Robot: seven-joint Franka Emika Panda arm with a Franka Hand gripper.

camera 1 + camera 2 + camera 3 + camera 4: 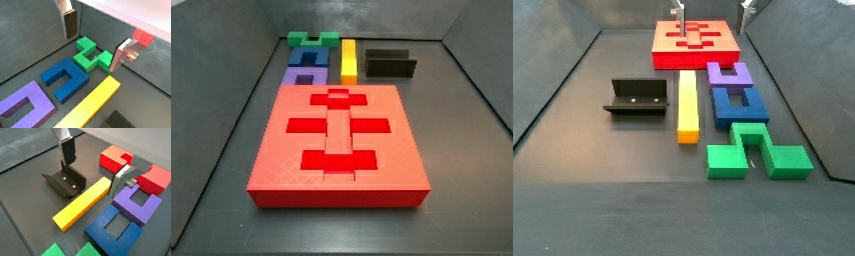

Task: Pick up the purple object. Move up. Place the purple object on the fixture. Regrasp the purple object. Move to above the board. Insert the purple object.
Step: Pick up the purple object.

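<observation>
The purple object [730, 74] is a U-shaped block lying on the dark floor between the red board [696, 42] and a blue block [736, 103]. It also shows in both wrist views [41, 102] [127, 204] and in a side view [302, 77]. The black fixture [636, 96] [67, 180] [389, 62] stands across a yellow bar from it. My gripper [93, 50] [91, 178] hangs high above the pieces, open, with nothing between its silver fingers [69, 22]. Only its tips show, at the picture's edge in a side view [714, 10].
A yellow bar [687, 105] lies between the fixture and the row of blocks. A green block [754, 150] [90, 57] ends that row beyond the blue one [63, 77]. Dark walls enclose the floor on all sides.
</observation>
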